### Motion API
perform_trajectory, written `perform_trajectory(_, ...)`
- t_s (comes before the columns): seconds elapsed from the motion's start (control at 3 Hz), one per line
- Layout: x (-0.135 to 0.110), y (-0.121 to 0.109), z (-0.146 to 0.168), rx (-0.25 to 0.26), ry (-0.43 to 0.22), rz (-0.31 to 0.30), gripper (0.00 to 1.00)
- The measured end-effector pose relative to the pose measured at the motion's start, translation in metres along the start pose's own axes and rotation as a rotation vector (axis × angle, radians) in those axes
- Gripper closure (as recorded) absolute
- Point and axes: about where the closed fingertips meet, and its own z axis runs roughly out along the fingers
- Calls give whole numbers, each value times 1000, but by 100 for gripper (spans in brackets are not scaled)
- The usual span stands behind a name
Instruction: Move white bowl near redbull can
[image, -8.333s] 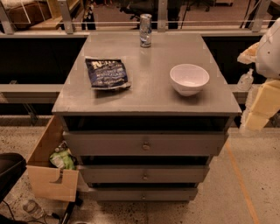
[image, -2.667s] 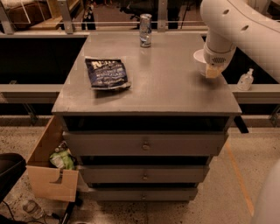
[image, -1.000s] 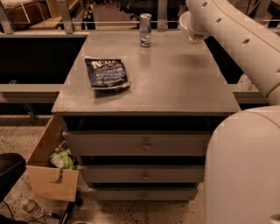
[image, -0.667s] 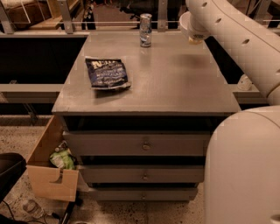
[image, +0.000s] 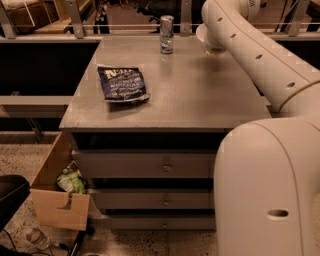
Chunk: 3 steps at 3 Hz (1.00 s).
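Now the white bowl (image: 200, 34) is at the far edge of the tabletop (image: 200, 95), toward its far right corner, with only a sliver of its rim showing past the arm (image: 260, 65). Whether its base rests on the surface is hidden. The gripper (image: 214, 49) hangs right at the bowl, over that same far edge. It is clamped on the bowl.

The can (image: 166, 34) stands upright at the middle of the far edge, near the bowl but not touching. To do this step well, I would set the bowl down flat beside the can without nudging it (a slim can tips easily), release only once the base rests, then lift straight up.

Counted: one bowl, one can, one dark blue snack bag (image: 123, 84) nearer the left edge, one gripper, and three drawers (image: 165, 167) below.
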Motion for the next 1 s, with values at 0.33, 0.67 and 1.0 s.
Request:
perform_trajectory(0.33,-11,-3,29,6,-23,-20,100)
perform_trajectory(0.67,-18,-8,47,18,-37,-23,100)
perform_trajectory(1.0,-25,-12,58,30,-58,-29,100)
